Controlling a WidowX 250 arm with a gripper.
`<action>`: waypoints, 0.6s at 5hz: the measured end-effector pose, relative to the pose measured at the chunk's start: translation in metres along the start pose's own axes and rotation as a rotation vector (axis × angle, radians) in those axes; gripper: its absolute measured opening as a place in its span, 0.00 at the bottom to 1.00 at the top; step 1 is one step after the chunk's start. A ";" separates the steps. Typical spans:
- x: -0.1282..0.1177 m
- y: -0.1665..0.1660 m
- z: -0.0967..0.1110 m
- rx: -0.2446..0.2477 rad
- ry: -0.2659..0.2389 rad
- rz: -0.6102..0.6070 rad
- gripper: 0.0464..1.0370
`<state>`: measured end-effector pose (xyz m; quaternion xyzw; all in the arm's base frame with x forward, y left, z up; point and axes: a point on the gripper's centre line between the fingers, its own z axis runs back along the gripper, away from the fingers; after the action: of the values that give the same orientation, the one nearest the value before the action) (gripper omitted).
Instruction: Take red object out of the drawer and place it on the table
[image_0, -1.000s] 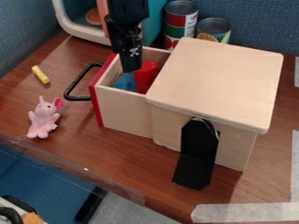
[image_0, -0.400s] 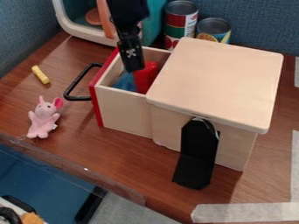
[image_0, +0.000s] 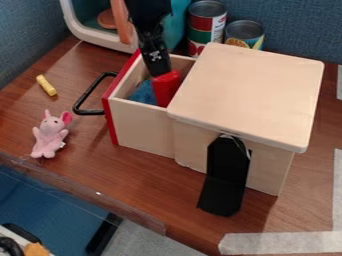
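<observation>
Claw (image_0: 159, 74), white-marked, at red object (image_0: 166, 90) | drawer (image_0: 140, 125) open | cans (image_0: 205, 24) labelled

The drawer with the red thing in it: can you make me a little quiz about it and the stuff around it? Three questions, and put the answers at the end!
1. True or false: the black gripper hangs down over the open drawer.
2. Fill in the colour: inside the drawer, next to the red object, there is also a ____ thing.
3. Pick one. The pink plush toy is:
a) in the drawer
b) on the table
c) on top of the wooden box

Key: 1. true; 2. blue; 3. b
</observation>
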<state>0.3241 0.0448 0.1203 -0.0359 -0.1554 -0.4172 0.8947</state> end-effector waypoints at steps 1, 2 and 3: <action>-0.001 0.003 -0.007 -0.010 0.004 0.025 0.96; -0.001 0.009 -0.012 -0.012 0.016 0.050 0.96; -0.004 0.010 -0.021 -0.020 0.031 0.058 0.96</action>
<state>0.3348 0.0501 0.1004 -0.0426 -0.1360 -0.3929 0.9085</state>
